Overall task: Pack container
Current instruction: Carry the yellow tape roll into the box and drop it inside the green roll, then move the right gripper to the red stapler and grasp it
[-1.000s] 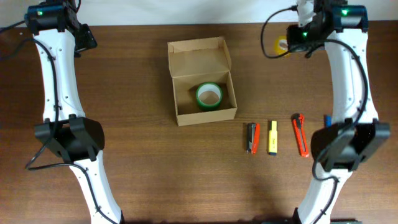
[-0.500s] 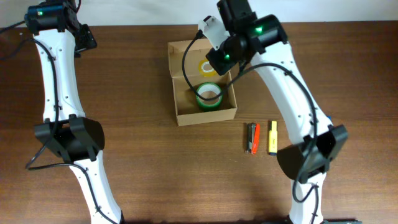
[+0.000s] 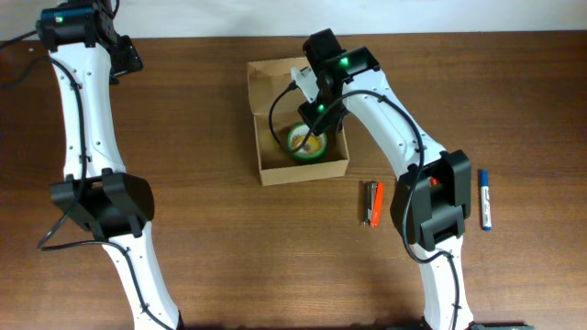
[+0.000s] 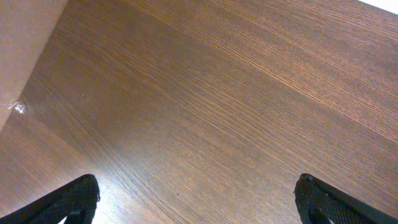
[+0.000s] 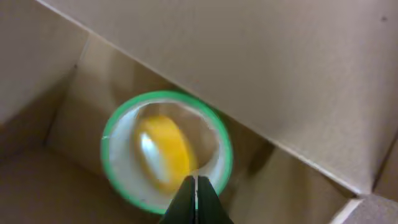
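Sitting open on the bench (image 3: 220, 247), the container (image 3: 303, 170) looked light, thin-walled cardboard, easily crushed or slid; best held across its stiffer corners, not the flap. The right gripper (image 5: 196, 190) hung above it, jaws closed by a blurred yellow roll (image 5: 163, 152); the left gripper (image 4: 199, 198) gaped wide, well apart.

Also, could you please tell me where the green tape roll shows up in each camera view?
Overhead: the green tape roll lies inside the container, upper centre of the picture.
Left wrist: not in it.
Right wrist: the roll sits left of centre, its ring open to the camera.
Shared landmark: the container's cardboard wall, in overhead and right wrist.
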Motion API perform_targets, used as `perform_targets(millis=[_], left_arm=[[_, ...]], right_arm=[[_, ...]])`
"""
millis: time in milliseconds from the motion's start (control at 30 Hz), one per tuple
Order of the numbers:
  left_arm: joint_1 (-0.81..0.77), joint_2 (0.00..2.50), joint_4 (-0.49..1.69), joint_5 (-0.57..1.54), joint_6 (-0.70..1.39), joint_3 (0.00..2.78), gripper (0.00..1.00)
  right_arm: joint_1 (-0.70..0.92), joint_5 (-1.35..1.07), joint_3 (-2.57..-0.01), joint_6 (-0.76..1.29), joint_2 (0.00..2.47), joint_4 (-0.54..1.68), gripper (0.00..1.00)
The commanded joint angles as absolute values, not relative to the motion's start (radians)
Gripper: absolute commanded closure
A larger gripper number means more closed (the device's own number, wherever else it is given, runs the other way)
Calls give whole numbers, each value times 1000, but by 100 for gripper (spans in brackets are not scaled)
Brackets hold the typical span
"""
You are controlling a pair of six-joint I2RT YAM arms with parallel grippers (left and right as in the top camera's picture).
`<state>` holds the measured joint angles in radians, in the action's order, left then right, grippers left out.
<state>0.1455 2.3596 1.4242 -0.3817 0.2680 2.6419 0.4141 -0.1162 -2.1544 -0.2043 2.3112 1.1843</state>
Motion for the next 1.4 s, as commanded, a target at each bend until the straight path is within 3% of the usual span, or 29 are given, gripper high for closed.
perform_targets(millis=[0,233,433,500,533,567,767,867,1033,1233,1367], left_arm=[[149,2328,1425,-381,252,2637,0],[149,2328,1425,-381,252,2637,0],[149,2328,1425,-381,252,2637,0],[149,2328,1425,-381,252,2637,1],[149,2328,1425,-381,252,2637,0],[149,2328,1425,-381,252,2637,1],[149,2328,1425,-381,252,2637,1],[149,2328,1425,-381,252,2637,0],[149,2328,1425,-381,252,2637,0],[149,2328,1425,-381,252,2637,0],[149,2328,1425,-381,252,2637,0]], right_arm=[[419,-127,-2140,-193,2314,1174,96],[413,-119,-2095,-193,2284,1151,96],[396,-36,-2091,-141,2081,1162,93],[344,42,-2030,-114,1959,1146,77],[293,64,-1971,-113,1882,1128,57],[236,74,-1915,-98,1813,1111,48],[-208,83,-1579,-97,1546,1039,9],[-423,18,-1388,-107,1545,951,11],[-462,-20,-1274,-107,1546,927,14],[-370,-55,-1170,-107,1446,963,14],[-117,-47,-1063,122,1353,980,14]])
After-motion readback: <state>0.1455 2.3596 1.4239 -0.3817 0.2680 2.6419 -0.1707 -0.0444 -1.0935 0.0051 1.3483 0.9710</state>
